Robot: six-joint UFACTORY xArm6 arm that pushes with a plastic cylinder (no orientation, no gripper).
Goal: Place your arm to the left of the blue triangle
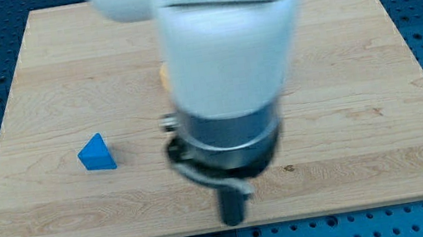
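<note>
The arm (221,41) is a fat, smooth white cylinder, blurred in the shot, with a rounded white joint bulging at its upper left. On its top end sits a black plate with white marks, cut off by the frame edge and too smeared to read. Below the white shell runs a grey metal band, then a black ring-shaped collar with a thin pale line curving across its front and a small dark lug on its left side. From the collar a short, straight dark rod drops to my tip (234,221), blunt and black.
</note>
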